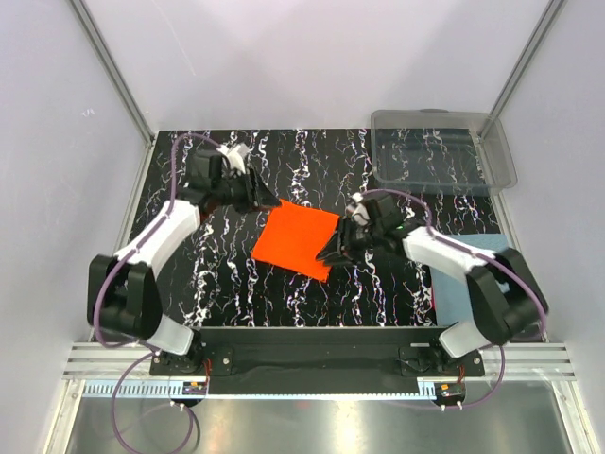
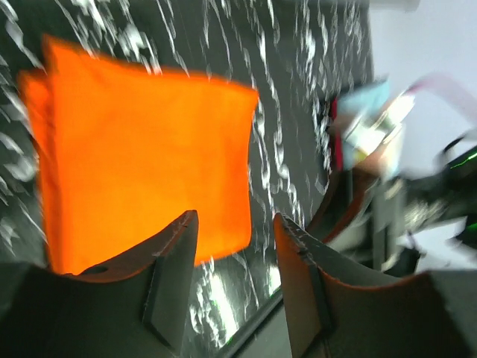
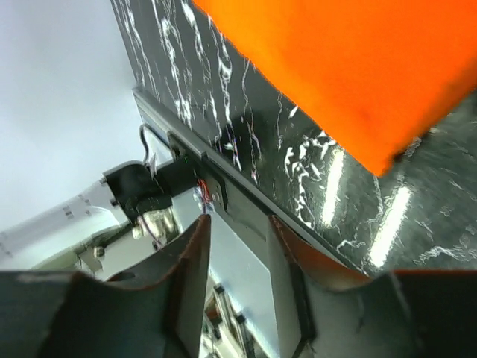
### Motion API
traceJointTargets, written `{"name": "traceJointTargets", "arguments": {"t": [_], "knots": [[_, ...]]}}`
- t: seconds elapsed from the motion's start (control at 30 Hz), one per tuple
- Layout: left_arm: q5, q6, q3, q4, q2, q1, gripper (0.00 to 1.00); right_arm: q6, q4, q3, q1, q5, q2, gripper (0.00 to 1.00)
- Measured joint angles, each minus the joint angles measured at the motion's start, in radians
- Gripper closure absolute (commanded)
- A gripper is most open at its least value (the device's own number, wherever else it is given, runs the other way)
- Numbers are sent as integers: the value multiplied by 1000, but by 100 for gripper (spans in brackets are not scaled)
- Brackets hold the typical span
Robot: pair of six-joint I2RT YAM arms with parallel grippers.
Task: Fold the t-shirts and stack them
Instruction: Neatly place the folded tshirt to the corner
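The orange t-shirt [image 1: 295, 238] lies folded into a flat square in the middle of the black marbled table [image 1: 236, 274]. It also shows in the left wrist view [image 2: 141, 156] and the right wrist view [image 3: 358, 67]. My left gripper [image 1: 267, 200] is open and empty just past the shirt's far left corner; its jaws [image 2: 235, 224] stand apart above bare table. My right gripper [image 1: 333, 253] is open and empty at the shirt's near right edge. The blue-grey t-shirt [image 1: 463, 284] lies flat at the right, partly under my right arm.
A clear plastic bin [image 1: 442, 151] stands at the back right of the table. White walls close in the left, back and right. A black rail [image 1: 312, 345] with the arm bases runs along the near edge.
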Motion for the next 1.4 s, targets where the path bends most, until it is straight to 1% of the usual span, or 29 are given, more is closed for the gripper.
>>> {"name": "traceJointTargets", "arguments": {"t": [0.07,0.1,0.17,0.23,0.27,0.3,0.37,0.43,0.5,0.53,0.63,0.8,0.87,1.03,1.17,1.4], "knots": [[-34,-13,-65,-23,-65,-55,50,-6,-52,-2,-39,33,-69,52],[-49,-23,-98,-21,-93,-81,50,-11,-82,-6,-66,50,-103,48],[-98,-95,-214,-4,-181,-158,49,-31,-140,-19,-128,83,-172,45],[-162,-208,-349,31,-291,-246,43,-54,-203,-34,-190,116,-246,43],[-209,-286,-431,82,-357,-294,26,-64,-226,-37,-208,130,-272,42],[-244,-344,-495,110,-412,-324,22,-78,-256,-38,-224,144,-298,42],[-335,-514,-635,186,-525,-387,19,-106,-299,-39,-232,166,-331,40],[-436,-670,-741,275,-570,-430,18,-134,-337,-39,-232,181,-343,39],[-503,-785,-800,350,-542,-468,18,-157,-368,-39,-232,195,-341,37],[-538,-840,-816,394,-497,-491,18,-166,-383,-40,-232,204,-341,37],[-612,-944,-820,510,-357,-568,21,-184,-405,-42,-232,218,-336,36],[-725,-1055,-820,658,-220,-674,23,-195,-420,-43,-233,234,-323,34],[-761,-1093,-818,696,-172,-700,26,-196,-424,-44,-233,238,-324,34],[-832,-1175,-789,733,-90,-743,30,-194,-424,-74,-234,245,-338,33],[-872,-1221,-761,764,-29,-753,39,-187,-426,-117,-234,253,-362,33],[-900,-1273,-728,812,53,-753,46,-172,-417,-132,-234,259,-361,32]]}}
